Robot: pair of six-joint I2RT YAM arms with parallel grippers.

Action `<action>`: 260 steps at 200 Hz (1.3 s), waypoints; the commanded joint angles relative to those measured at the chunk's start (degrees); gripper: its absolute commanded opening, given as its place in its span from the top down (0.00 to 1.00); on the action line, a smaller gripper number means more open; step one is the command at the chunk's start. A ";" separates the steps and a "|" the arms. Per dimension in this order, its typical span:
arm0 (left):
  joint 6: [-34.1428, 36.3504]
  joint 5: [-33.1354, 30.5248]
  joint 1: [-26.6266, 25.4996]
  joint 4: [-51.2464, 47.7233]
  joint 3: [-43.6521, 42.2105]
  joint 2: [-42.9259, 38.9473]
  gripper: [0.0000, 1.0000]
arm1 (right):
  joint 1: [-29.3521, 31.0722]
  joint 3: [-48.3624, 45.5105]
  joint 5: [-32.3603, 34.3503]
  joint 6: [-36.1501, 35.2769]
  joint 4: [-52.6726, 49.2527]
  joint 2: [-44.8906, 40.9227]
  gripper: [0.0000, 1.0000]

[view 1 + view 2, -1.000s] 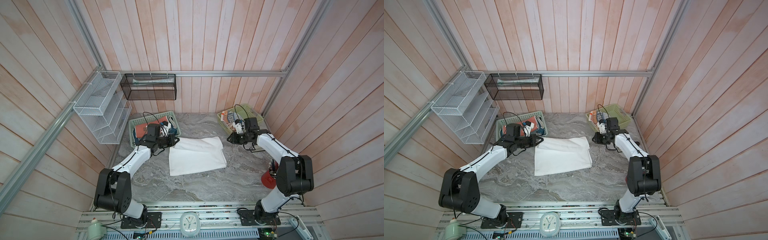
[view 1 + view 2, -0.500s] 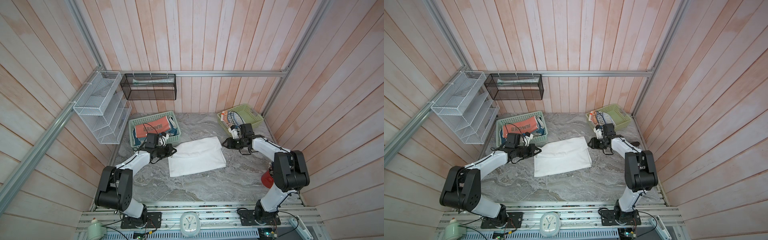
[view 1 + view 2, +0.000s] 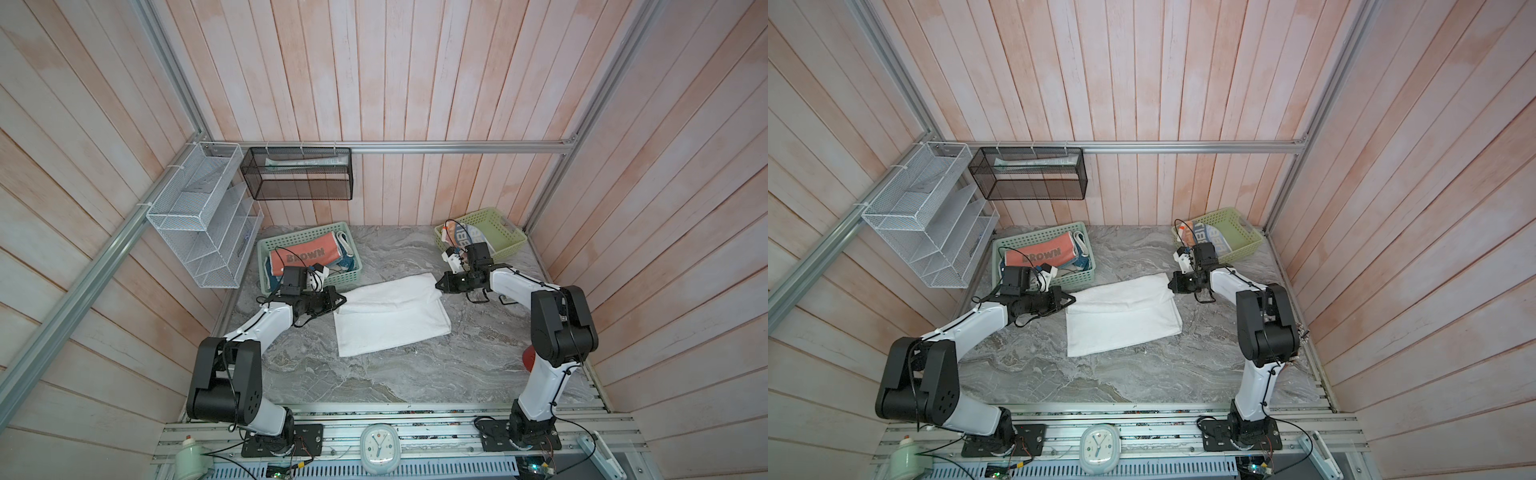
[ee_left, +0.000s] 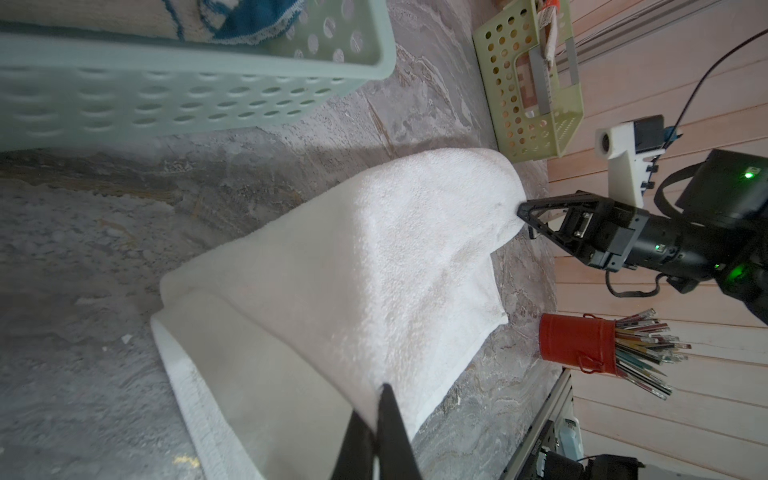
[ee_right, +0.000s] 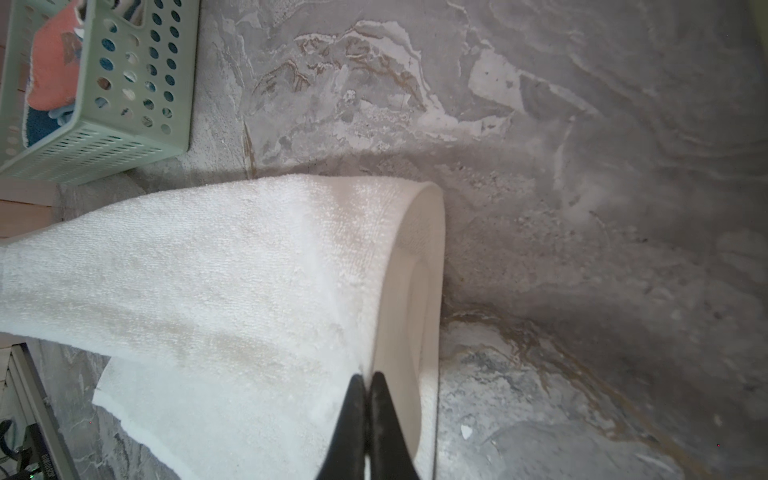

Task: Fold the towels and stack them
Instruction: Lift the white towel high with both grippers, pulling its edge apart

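now clenched with the left tool (image 3: pixel 343 300) on the far left corner of the plain white terry towel (image 3: pixel 390 320), same grip as a second ago. clamped with the right tool (image 3: pixel 437 286) on the far right corner, after standing parted half a second back; shows in the right wrist view as black fingertips (image 5: pixel 351 419) pressed together with cloth pinched between. holds the far edge raised off the grey marbled counter (image 3: pixel 374 382) between the two tools, draped as a soft roll over the lower layer, with the near edge lying flat mid-counter. has brought both tools lower and closer to the towel than a second ago, away from the baskets. leaves the coral towel lettered "brown" (image 3: pixel 303 257) in the teal perforated plastic basket (image 3: pixel 349 276) at the far left, in plainer sight than when the left arm hung over it, and the striped lettered towel (image 3: pixel 461 237) in the pale green perforated basket (image 3: pixel 509 246) at the far right.
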 commanded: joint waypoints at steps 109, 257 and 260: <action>1.10 5.96 3.21 -6.05 11.04 -6.72 1.00 | -3.09 8.88 -3.71 5.98 -8.90 -13.97 1.00; -3.02 7.42 3.11 -23.80 25.21 -31.49 1.00 | -1.85 12.91 5.77 10.38 -23.08 -47.80 1.00; -3.40 7.44 3.10 -24.09 25.19 -31.85 1.00 | -1.84 13.03 5.95 10.46 -23.63 -48.07 1.00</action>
